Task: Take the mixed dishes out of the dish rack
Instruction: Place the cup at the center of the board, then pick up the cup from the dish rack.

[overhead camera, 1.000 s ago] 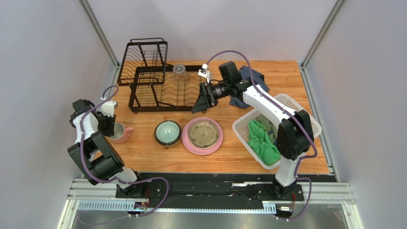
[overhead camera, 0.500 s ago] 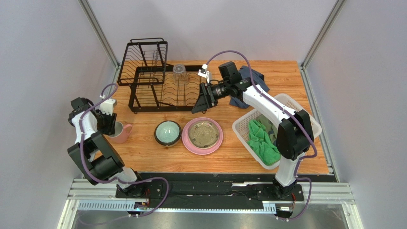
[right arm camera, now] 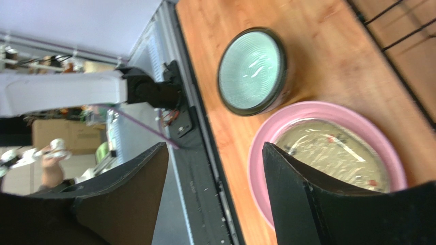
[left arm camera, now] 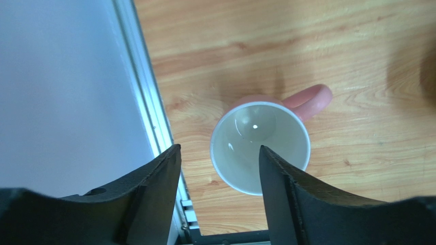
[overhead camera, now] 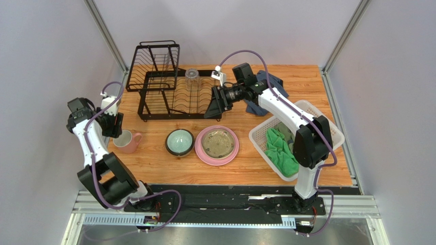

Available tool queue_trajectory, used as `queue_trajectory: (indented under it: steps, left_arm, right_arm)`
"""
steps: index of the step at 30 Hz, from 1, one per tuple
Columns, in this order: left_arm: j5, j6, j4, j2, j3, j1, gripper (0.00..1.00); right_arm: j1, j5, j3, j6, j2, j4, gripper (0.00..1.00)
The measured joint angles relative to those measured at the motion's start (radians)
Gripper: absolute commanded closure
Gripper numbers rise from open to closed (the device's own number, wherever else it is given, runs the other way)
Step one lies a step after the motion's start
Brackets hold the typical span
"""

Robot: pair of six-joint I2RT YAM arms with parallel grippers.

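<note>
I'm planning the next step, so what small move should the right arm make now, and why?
Probably turn the right gripper toward the glass tumbler: it looks like the only dish in the dish rack, and the jaws stand open and empty.

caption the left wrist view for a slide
Open left gripper over an upright pink mug on the wooden table.

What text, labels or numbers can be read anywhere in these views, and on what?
No legible text in any view.
Tan dish in the pink plate: small red and dark marks, too blurred to read.
Pink mug, teal bowl, dish rack: no markings visible.
</note>
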Motion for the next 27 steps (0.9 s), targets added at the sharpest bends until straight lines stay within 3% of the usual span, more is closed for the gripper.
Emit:
queue_trajectory:
  steps: [2, 3, 6, 15, 27]
  left_arm:
    - [0.02, -0.007, -0.005, -0.036, 0.024, 0.0, 0.32]
    - [0.029, -0.009, -0.005, -0.052, 0.033, 0.0, 0.32]
    - [0.064, -0.02, -0.003, -0.113, 0.051, 0.001, 0.27]
    - [0.161, -0.049, 0.016, -0.256, 0.042, 0.001, 0.11]
    - [0.261, -0.085, 0.085, -0.346, -0.015, 0.002, 0.08]
  right_arm:
    - [0.0, 0.046, 0.032, -0.013, 0.018, -0.01, 0.24]
    - [0.0, 0.072, 0.048, -0.02, 0.028, -0.015, 0.15]
    - [0.0, 0.17, 0.11, -0.044, 0.064, -0.036, 0.08]
    - [0.0, 0.471, 0.389, -0.169, 0.221, -0.063, 0.0]
    - [0.0, 0.706, 0.512, -0.433, 0.418, 0.094, 0.0]
